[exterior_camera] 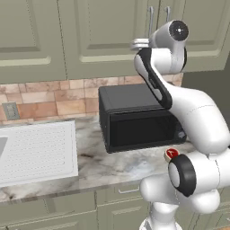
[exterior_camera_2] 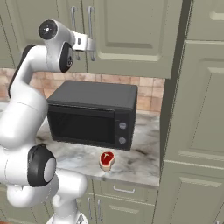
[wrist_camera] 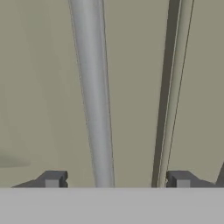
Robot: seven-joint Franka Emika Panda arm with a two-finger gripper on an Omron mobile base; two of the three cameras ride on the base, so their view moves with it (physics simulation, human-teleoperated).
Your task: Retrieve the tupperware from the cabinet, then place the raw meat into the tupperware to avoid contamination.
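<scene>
The sage-green cabinet (exterior_camera: 103,31) (exterior_camera_2: 127,35) hangs above the counter with its doors shut. My gripper (wrist_camera: 116,179) (exterior_camera_2: 89,43) (exterior_camera: 140,43) is raised to the door and stands open. One vertical silver bar handle (wrist_camera: 94,87) (exterior_camera_2: 91,22) lies between the two fingertips (wrist_camera: 52,179), closer to the left one, and neither pad touches it. The door seam runs just right of the handle. The raw meat (exterior_camera_2: 106,159) (exterior_camera: 171,154), a small red steak, lies on the marble counter in front of the microwave. The tupperware is hidden.
A black microwave (exterior_camera: 134,117) (exterior_camera_2: 92,116) stands on the counter under the cabinet. A large white ridged drainboard (exterior_camera: 36,150) lies to its left. A tall cabinet column (exterior_camera_2: 197,109) walls off the right side. Drawers (exterior_camera_2: 124,190) run below the counter edge.
</scene>
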